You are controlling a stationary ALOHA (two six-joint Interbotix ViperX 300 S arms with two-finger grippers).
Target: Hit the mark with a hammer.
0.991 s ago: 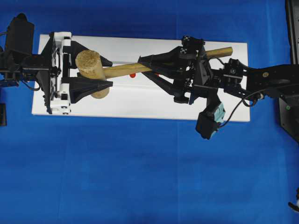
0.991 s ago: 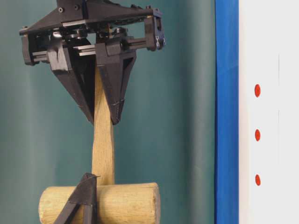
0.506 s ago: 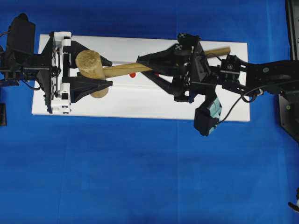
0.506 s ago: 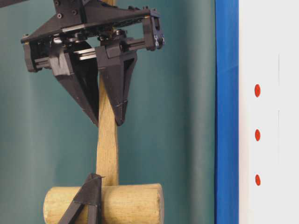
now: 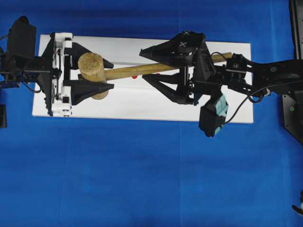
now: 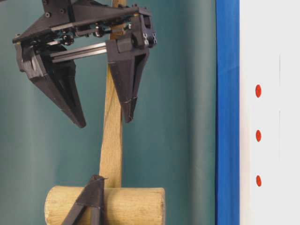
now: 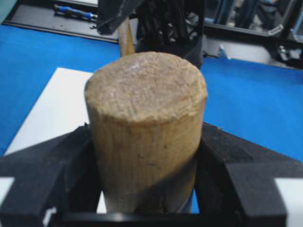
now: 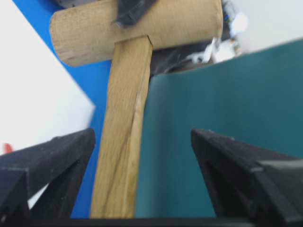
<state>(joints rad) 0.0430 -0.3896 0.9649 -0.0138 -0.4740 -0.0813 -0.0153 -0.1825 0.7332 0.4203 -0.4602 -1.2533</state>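
Observation:
The hammer is a light wooden mallet held above the white board (image 5: 142,106). Its thick head (image 5: 91,68) sits on the left and its handle (image 5: 165,67) runs right. My left gripper (image 5: 112,74) is shut on the head, whose end face (image 7: 147,90) fills the left wrist view between both black fingers (image 7: 47,165). My right gripper (image 5: 142,65) stands open around the handle (image 8: 123,142), which lies near one finger (image 8: 52,156) with a wide gap to the other. Three red marks (image 6: 258,135) dot the board; one (image 5: 134,76) peeks out under the handle.
The white board lies on a blue cloth (image 5: 142,179). A teal backdrop (image 6: 183,140) stands behind the hammer in the table-level view. The right arm's wrist camera (image 5: 213,116) hangs over the board's front edge. Dark equipment (image 5: 296,94) lines the right edge.
My right gripper has opened wide and let go of the handle. The left gripper keeps its hold on the head, and the handle has shifted slightly.

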